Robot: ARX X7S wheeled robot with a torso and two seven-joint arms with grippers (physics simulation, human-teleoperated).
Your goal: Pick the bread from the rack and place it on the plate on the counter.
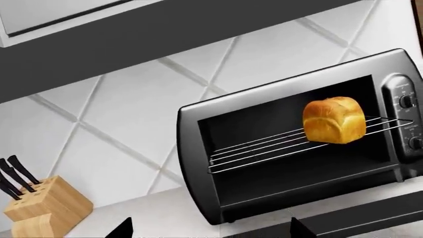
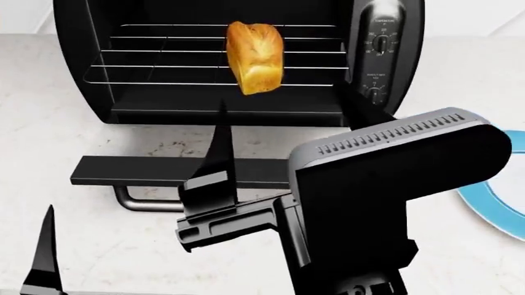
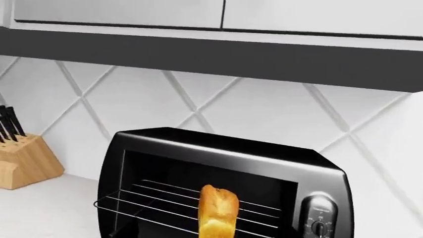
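The right gripper (image 2: 217, 184), jaws seemingly parted and empty, sits mid-frame directly below the bread (image 2: 255, 58), which stands upright on the rack (image 2: 147, 66) at upper centre; the right arm looks nearer.

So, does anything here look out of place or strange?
Yes, slightly. The bread sits at the front edge of the rack, and its lower end overhangs the front bar. The rack itself is pulled forward out of the toaster oven. Nothing looks spilled or damaged.
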